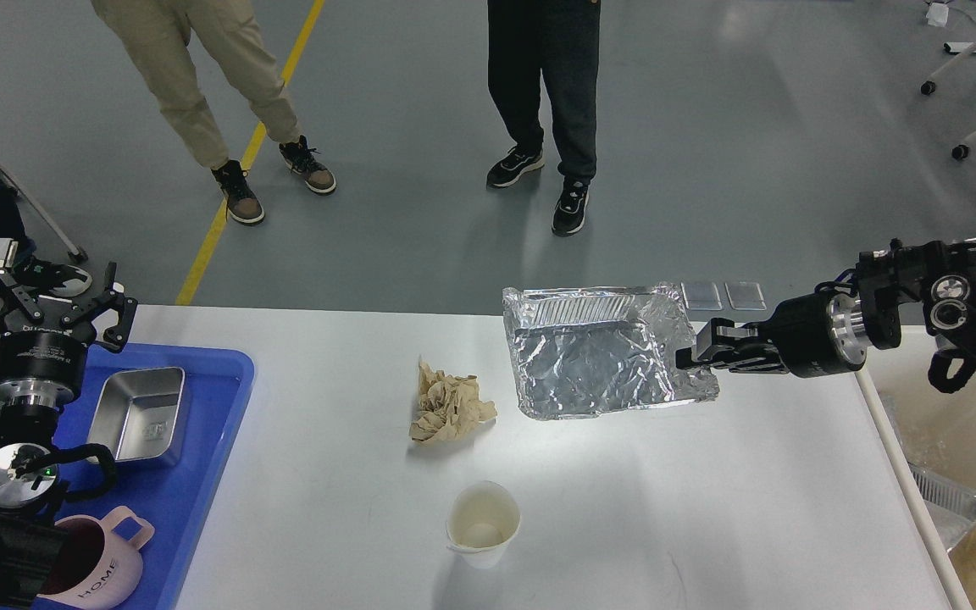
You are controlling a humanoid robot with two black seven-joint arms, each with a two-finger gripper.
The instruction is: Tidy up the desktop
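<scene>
The right gripper [695,356] pinches the three o'clock edge of the crumpled silver foil tray [594,364] above the wide white desktop [708,508], its cream-coloured bin [962,424] farther toward three o'clock.

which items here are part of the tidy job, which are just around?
Job:
desktop
foil tray, held by right gripper
crumpled brown paper
paper cup
blue tray

Just around:
people's legs
rolling chair bases
</scene>
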